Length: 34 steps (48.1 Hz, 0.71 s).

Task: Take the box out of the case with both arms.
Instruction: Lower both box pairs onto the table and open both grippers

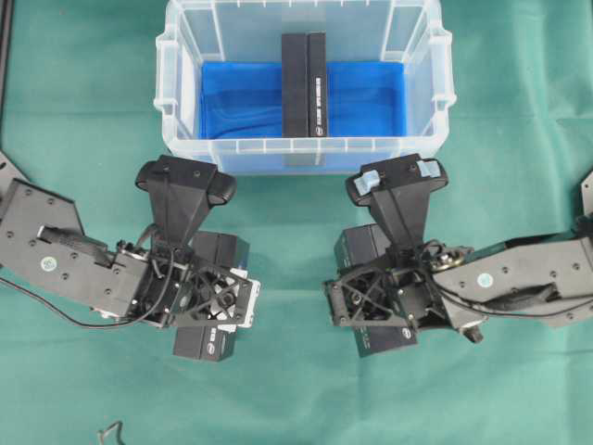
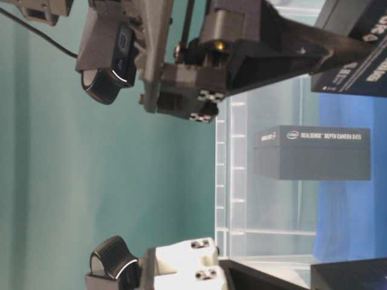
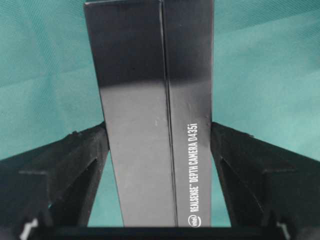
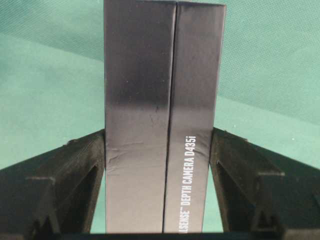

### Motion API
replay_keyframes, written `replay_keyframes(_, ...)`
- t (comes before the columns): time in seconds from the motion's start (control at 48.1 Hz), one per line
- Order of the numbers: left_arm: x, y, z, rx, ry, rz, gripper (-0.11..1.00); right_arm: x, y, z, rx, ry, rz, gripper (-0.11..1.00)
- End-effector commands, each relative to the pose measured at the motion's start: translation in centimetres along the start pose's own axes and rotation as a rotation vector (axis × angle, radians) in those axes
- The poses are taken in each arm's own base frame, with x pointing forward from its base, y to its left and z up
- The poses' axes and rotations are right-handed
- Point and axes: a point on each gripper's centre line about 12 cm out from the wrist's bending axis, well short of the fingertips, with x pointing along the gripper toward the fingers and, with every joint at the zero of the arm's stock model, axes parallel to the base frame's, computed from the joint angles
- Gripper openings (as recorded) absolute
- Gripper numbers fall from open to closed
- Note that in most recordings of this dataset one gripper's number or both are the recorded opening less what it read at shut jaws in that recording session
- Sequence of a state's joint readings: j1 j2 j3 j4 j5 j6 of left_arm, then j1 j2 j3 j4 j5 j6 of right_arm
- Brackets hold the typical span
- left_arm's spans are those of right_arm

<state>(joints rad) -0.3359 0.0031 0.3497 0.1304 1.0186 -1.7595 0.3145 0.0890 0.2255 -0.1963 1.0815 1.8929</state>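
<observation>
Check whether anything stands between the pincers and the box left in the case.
The left pincer already grips a black box, the right pincer a second box. The case's near wall stands between them and the remaining box; its top is open.

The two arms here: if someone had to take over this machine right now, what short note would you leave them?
Left gripper: shut on a black box, held over the green table cloth, outside the case.
Right gripper: shut on a second black box, also outside the case.
Case: clear bin, blue liner; one more black box stands in its middle.
Done: two boxes are out.
Left: probably set these down, then fetch the one inside.
</observation>
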Motion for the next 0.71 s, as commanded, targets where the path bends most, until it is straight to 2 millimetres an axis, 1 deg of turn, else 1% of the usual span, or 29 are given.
replay_keyframes(0.0, -1.13, -0.26, -0.10, -0.005, 0.012, -0.038, 0.64, -0.88, 0.25, 0.20, 0.009, 0.001, 0.021, 0.65)
replay_keyframes(0.042, -1.12, -0.15, -0.11, -0.005, 0.014, -0.038, 0.64, -0.88, 0.16, 0.23, 0.011, -0.001, 0.014, 0.65)
replay_keyframes(0.062, -1.12, -0.14, -0.14, -0.007, 0.016, -0.038, 0.67, -0.88, 0.11, 0.25, 0.011, -0.002, 0.010, 0.66)
replay_keyframes(0.083, -1.12, -0.15, -0.17, -0.008, 0.019, -0.039, 0.72, -0.88, 0.07, 0.26, 0.011, -0.003, 0.007, 0.68)
replay_keyframes(0.125, -1.13, -0.16, -0.27, -0.009, 0.024, -0.039, 0.81, -0.78, -0.03, 0.29, 0.010, -0.007, -0.002, 0.77)
replay_keyframes(0.145, -1.13, -0.18, -0.24, -0.012, 0.025, -0.041, 0.85, -0.88, 0.03, 0.31, 0.009, -0.007, 0.003, 0.83)
replay_keyframes(0.187, -1.19, -0.21, -0.27, -0.013, 0.028, -0.045, 0.90, -0.82, 0.03, 0.29, 0.009, -0.008, 0.002, 0.91)
replay_keyframes(0.229, -1.19, -0.21, -0.27, -0.015, 0.028, -0.045, 0.92, -0.82, 0.03, 0.29, 0.008, -0.008, 0.002, 0.95)
replay_keyframes(0.54, -1.26, -0.28, -0.04, -0.020, 0.028, -0.049, 0.91, -0.88, 0.13, 0.28, 0.008, -0.008, 0.003, 0.93)
replay_keyframes(0.686, -2.04, -0.54, 0.42, -0.032, 0.026, -0.063, 0.91, -1.20, 0.30, 0.27, 0.010, -0.003, 0.011, 0.93)
